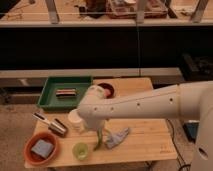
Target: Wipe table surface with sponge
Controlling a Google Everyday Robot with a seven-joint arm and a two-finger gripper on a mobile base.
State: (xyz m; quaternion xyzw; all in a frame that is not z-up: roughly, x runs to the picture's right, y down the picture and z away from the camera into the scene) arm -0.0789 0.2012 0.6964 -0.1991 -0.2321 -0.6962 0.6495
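The sponge point(41, 148), a blue-grey block, lies in an orange-red bowl point(31, 156) at the front left corner of the table surface point(145, 136), a light wooden plank top. My white arm point(135, 105) reaches in from the right across the middle of the table. The gripper point(102, 131) hangs under the arm's end, largely hidden by it, between a white cup point(74, 121) and a blue-grey cloth point(118, 138). It stands open with nothing held, well to the right of the sponge.
A green tray point(50, 98) with a small dark item sits at the back left, and a red bowl point(109, 90) behind the arm. A metal utensil point(55, 126) lies on the table. A green cup point(80, 150) and a green pepper point(98, 142) sit near the front edge.
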